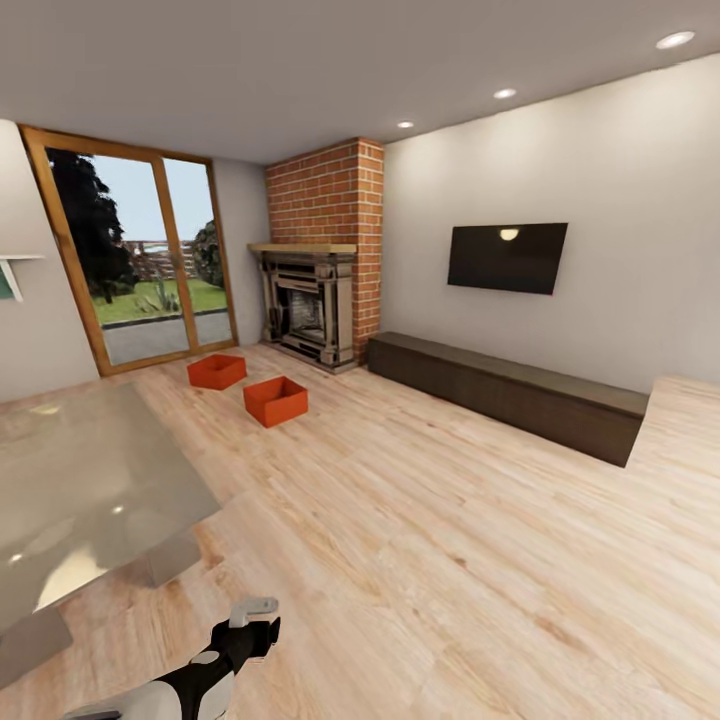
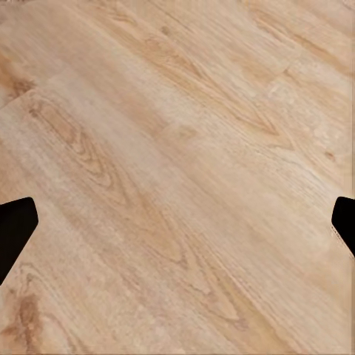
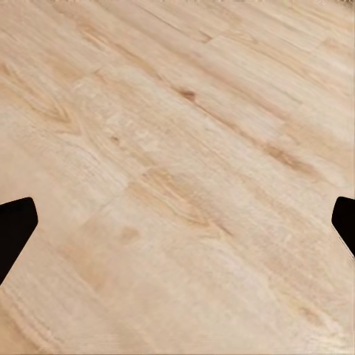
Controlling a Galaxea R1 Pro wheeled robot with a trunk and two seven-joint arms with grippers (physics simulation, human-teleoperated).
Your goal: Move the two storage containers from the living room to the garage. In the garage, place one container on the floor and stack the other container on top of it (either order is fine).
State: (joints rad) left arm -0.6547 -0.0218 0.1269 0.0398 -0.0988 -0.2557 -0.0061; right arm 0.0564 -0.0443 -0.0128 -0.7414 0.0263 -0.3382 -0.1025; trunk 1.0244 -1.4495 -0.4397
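Observation:
Two orange-red open-topped storage containers stand on the light wood plank floor of the living room, far ahead of me. One container (image 1: 276,400) is nearer, and the other container (image 1: 217,371) sits just beyond it toward the glass doors. My left gripper (image 1: 252,612) hangs low at the near edge of the head view, far from both boxes. In the left wrist view the left gripper (image 2: 177,229) is open over bare planks, its dark fingertips (image 2: 15,225) wide apart. The right gripper (image 3: 177,229) is likewise open over bare floor, holding nothing.
A red brick fireplace (image 1: 320,260) stands behind the containers, with wood-framed glass doors (image 1: 140,260) beside it. A long dark low cabinet (image 1: 500,390) runs under a wall TV (image 1: 507,257). A glossy grey table (image 1: 80,480) is close on my left. Open plank floor lies between me and the boxes.

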